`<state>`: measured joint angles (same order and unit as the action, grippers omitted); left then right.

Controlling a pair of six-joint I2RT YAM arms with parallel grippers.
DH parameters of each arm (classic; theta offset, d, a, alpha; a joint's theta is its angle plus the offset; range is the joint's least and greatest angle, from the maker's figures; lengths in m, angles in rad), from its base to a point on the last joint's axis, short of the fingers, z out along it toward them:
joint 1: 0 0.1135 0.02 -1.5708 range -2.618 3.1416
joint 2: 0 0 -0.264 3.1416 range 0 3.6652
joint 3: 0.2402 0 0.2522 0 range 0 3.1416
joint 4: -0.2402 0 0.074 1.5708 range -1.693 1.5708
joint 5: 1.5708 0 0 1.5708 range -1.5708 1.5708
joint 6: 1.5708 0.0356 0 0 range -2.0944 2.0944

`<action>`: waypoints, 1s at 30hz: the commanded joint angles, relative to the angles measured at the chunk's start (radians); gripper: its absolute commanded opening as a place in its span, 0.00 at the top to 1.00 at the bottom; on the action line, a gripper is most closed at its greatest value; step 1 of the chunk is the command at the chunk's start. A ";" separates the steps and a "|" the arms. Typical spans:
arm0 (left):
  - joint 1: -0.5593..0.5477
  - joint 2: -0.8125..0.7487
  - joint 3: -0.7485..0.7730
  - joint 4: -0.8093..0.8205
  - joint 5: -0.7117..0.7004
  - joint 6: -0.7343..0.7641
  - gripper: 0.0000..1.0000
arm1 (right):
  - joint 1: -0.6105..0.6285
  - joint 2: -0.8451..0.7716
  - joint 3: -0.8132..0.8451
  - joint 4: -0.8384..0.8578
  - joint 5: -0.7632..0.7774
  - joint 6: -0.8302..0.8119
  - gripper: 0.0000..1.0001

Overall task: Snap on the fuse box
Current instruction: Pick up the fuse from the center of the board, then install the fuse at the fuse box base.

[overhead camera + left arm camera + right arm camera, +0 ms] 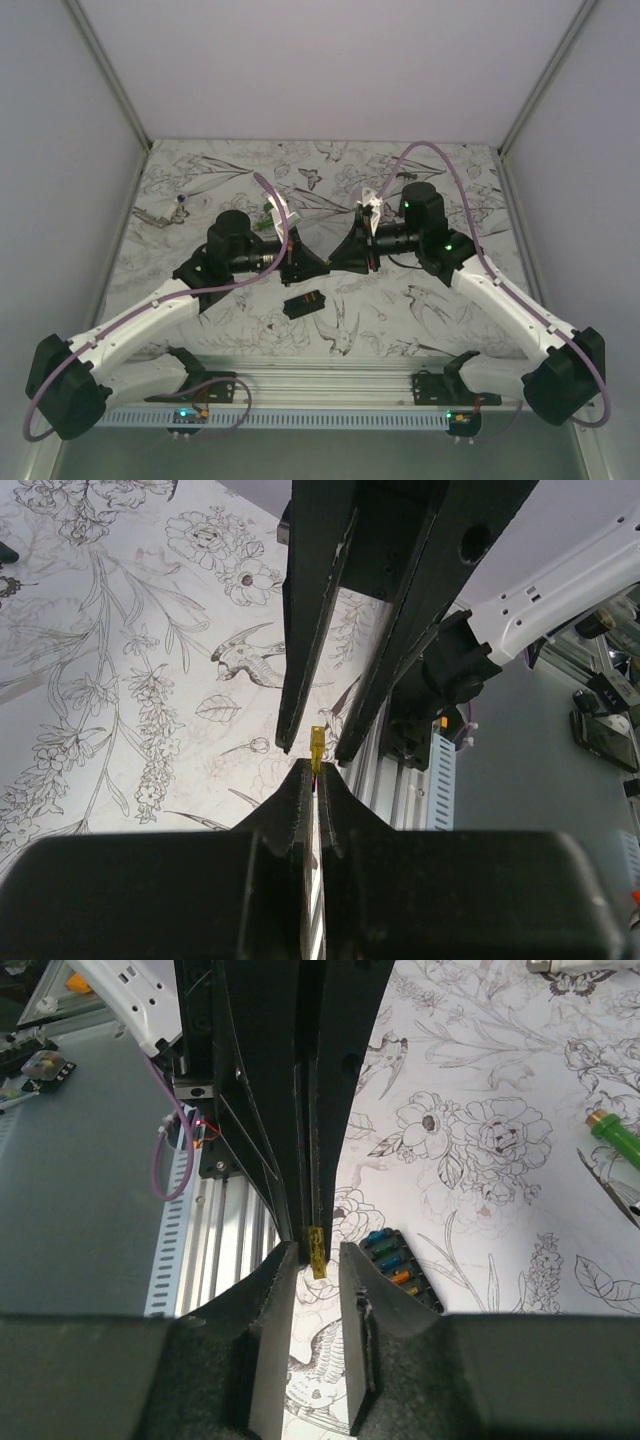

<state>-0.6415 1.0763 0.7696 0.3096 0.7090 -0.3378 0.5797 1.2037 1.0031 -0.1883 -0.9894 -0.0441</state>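
Observation:
The fuse box (307,303) is a small black oblong box lying on the flowered table in front of both grippers. In the right wrist view (401,1269) it shows blue, green and orange fuses in a row. My left gripper (322,262) is shut on a small yellow fuse (318,742), held in the air above the table. My right gripper (338,260) faces it tip to tip. It is open, with its fingers either side of the yellow fuse (318,1250) and not touching it. The left gripper's shut fingers (300,1110) come down from the top of the right wrist view.
A green piece (262,222) lies behind the left wrist and shows as a green cylinder (615,1135) in the right wrist view. A small dark tool (160,212) lies at the far left. A white object (372,200) sits behind the right gripper. The aluminium rail (330,385) runs along the near edge.

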 commanded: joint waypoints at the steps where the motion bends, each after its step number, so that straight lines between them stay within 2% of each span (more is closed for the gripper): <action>1: -0.004 0.000 0.028 0.012 0.032 0.019 1.00 | 0.010 0.011 0.043 -0.012 -0.038 -0.025 0.73; 5: -0.006 0.000 0.030 0.012 0.029 0.017 1.00 | 0.012 0.015 0.044 -0.018 -0.059 -0.034 0.84; 9: -0.008 0.004 0.029 0.012 0.023 0.015 1.00 | 0.014 0.016 0.043 -0.025 -0.058 -0.042 1.00; 12: -0.009 -0.003 0.012 0.011 -0.014 0.006 0.99 | 0.014 0.012 0.042 -0.036 -0.027 -0.041 1.00; 14: -0.009 -0.018 -0.011 0.005 -0.066 -0.005 0.93 | 0.015 0.009 0.040 -0.044 0.014 -0.033 1.00; 18: -0.002 -0.069 -0.079 -0.045 -0.212 -0.034 0.72 | 0.032 0.008 0.038 -0.078 0.159 -0.002 1.00; 24: 0.016 -0.157 -0.166 -0.191 -0.435 -0.106 0.49 | 0.096 0.028 0.026 -0.128 0.489 0.111 1.00; 28: 0.032 -0.178 -0.197 -0.319 -0.521 -0.171 0.43 | 0.157 0.063 0.017 -0.179 0.751 0.229 1.00; 30: 0.042 -0.182 -0.209 -0.366 -0.534 -0.210 0.41 | 0.188 0.087 0.007 -0.198 0.830 0.279 1.00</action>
<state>-0.6189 0.9112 0.5907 0.0814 0.2825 -0.4595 0.7189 1.2549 1.0050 -0.3260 -0.4408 0.0986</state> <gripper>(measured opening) 0.572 0.029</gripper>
